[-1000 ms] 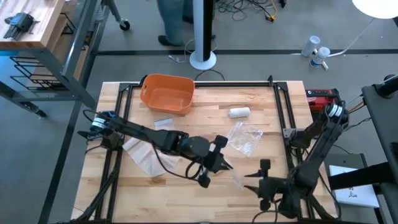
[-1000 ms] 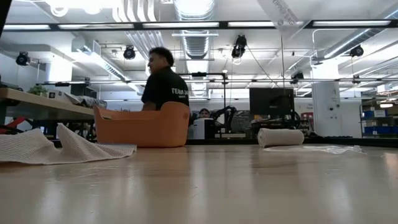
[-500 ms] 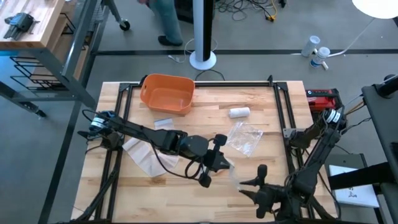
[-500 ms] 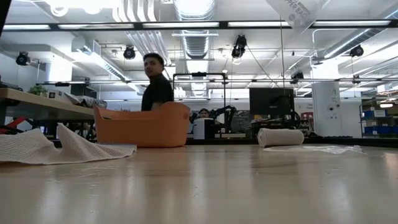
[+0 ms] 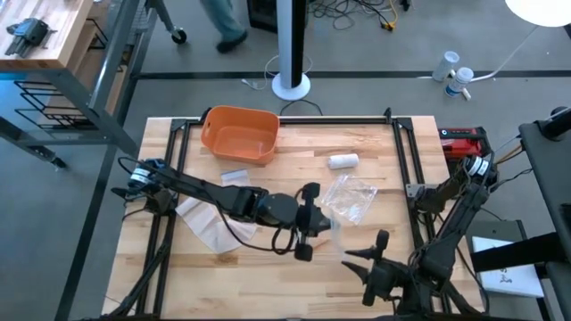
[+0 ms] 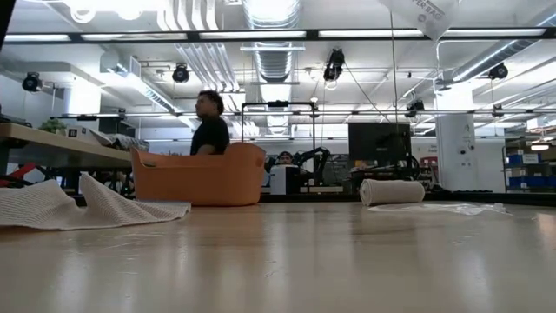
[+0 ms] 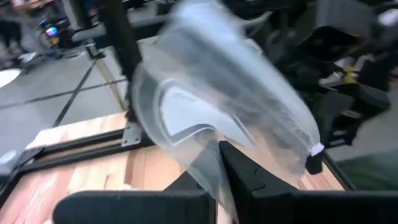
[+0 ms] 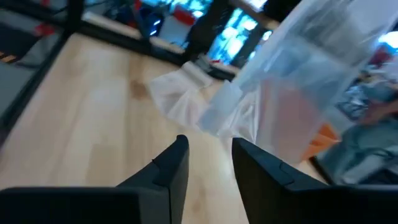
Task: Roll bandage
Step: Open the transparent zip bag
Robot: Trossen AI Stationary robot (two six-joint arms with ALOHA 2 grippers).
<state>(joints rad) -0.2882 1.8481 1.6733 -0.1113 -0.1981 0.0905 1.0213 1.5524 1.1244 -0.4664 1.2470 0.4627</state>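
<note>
Only blurred print on bag (image 6: pixel 427 16)

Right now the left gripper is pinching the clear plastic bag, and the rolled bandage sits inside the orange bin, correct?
Not quite. The left gripper is shut on the clear plastic bag, but the rolled bandage lies on the bare table, beside the orange bin, not in it. The high view shows this.

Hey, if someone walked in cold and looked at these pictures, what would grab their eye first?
Probably the left gripper at mid-table, shut on a clear plastic bag lifted off the wood, with the right gripper open close by toward the near edge. After that, the orange basin at the far edge and the white rolled bandage to its right.
</note>
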